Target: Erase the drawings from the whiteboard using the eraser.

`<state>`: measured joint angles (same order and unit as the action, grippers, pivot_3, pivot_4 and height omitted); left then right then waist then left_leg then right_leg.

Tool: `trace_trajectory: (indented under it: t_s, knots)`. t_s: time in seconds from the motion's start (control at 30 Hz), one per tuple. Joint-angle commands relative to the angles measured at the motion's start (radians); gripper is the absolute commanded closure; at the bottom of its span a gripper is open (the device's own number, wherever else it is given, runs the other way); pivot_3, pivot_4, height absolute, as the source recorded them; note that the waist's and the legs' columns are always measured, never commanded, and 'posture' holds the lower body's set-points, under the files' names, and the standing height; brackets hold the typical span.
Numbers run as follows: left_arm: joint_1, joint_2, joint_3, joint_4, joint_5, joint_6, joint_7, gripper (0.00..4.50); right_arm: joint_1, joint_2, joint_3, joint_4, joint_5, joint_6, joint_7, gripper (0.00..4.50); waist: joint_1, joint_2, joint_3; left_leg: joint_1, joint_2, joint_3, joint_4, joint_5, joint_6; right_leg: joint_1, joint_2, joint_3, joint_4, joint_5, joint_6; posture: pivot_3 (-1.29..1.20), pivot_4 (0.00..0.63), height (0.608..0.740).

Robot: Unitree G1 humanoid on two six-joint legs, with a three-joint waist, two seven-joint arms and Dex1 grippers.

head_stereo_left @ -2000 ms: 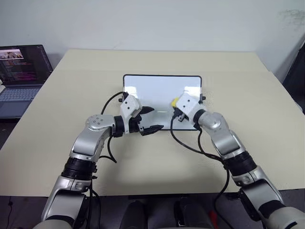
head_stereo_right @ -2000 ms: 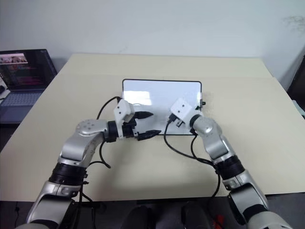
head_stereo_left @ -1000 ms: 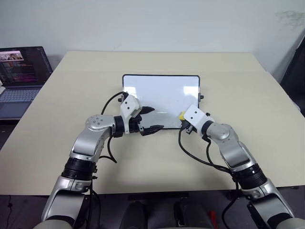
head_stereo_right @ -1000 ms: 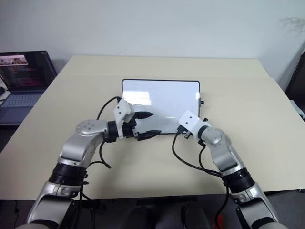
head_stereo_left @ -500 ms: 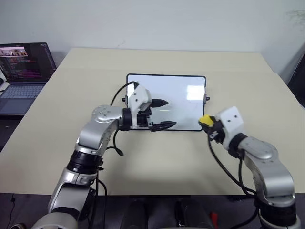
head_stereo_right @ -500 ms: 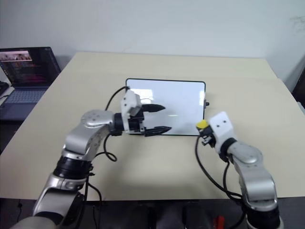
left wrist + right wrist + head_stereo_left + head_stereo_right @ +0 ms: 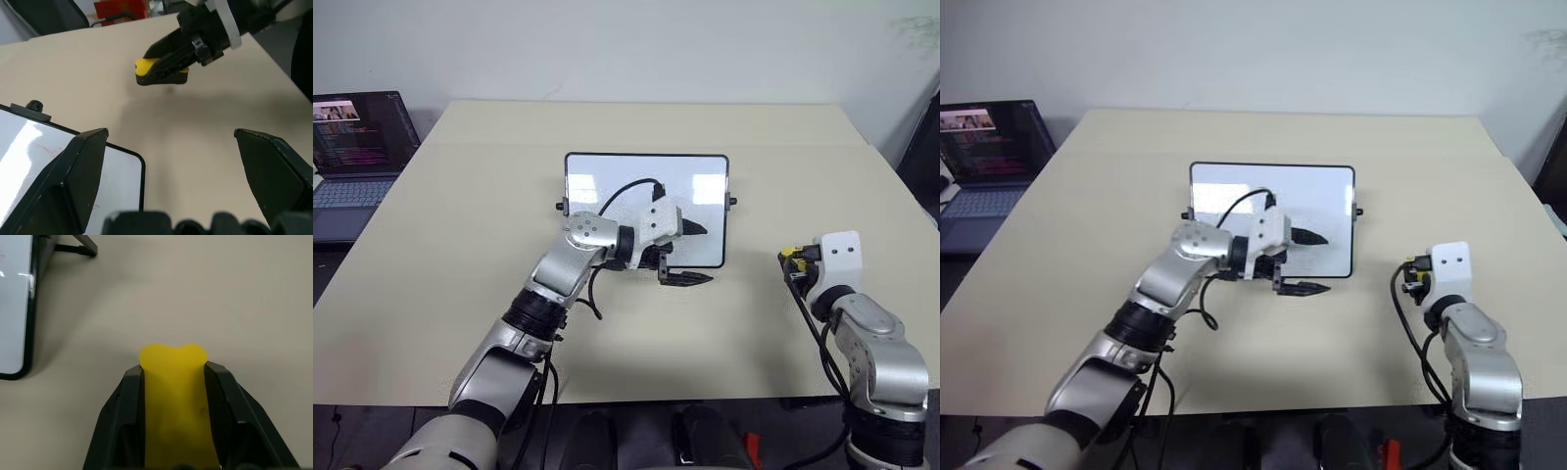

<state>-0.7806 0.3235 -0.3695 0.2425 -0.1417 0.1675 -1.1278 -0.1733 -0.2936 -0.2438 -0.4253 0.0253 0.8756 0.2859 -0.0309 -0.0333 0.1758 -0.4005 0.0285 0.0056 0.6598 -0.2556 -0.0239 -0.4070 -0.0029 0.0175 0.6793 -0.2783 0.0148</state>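
Right gripper (image 7: 173,377) clamps the small yellow oblong eraser (image 7: 172,363) off the board.
I see my left gripper (image 7: 693,253) spread wide over the glossy black-framed whiteboard's (image 7: 607,176) right edge.

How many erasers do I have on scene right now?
1. The eraser is clamped in the right claw, held over bare table to the right of the whiteboard. No other is in view; the arms may hide a little.

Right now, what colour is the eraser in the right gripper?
Yellow, with a dark underside; the eraser shows best in the right wrist view, clamped in the right gripper.
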Motion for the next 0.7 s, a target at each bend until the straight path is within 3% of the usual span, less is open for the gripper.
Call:
trace_trajectory:
  t_s: [0.03,0.27,0.57,0.7]
  knots:
    - [-0.019,-0.026,-0.002,0.004,0.021,-0.024,0.017,0.0,-0.018,-0.018,0.021,0.029,0.005,-0.056,-0.008,3.19,0.001,0.0,0.0,0.0,0.0,0.0,0.0,0.0,0.0,0.0,0.0,0.0,0.0,0.0,0.0,0.0,0.15,0.74]
    - [-0.016,-0.041,0.012,-0.02,0.001,0.027,-0.007,0.0,-0.025,-0.036,0.023,0.098,0.025,-0.094,-0.004,3.19,0.001,0.0,0.0,0.0,0.0,0.0,0.0,0.0,0.0,0.0,0.0,0.0,0.0,0.0,0.0,0.0,0.15,0.74]
    - [-0.004,-0.013,0.009,-0.037,0.009,0.032,-0.043,0.0,-0.046,-0.045,0.014,0.149,0.052,-0.126,-0.016,0.1,0.001,0.001,0.0,0.0,0.0,0.0,0.0,0.0,0.0,0.0,0.0,0.0,0.0,0.0,0.0,0.0,0.15,0.74]
    - [0.004,0.003,0.027,-0.053,0.003,0.036,-0.026,0.0,-0.051,-0.04,-0.005,0.125,0.073,-0.152,-0.022,0.02,0.001,0.001,0.0,0.0,0.0,0.0,0.0,0.0,0.0,0.0,0.0,0.0,0.0,0.0,0.0,0.0,0.15,0.74]
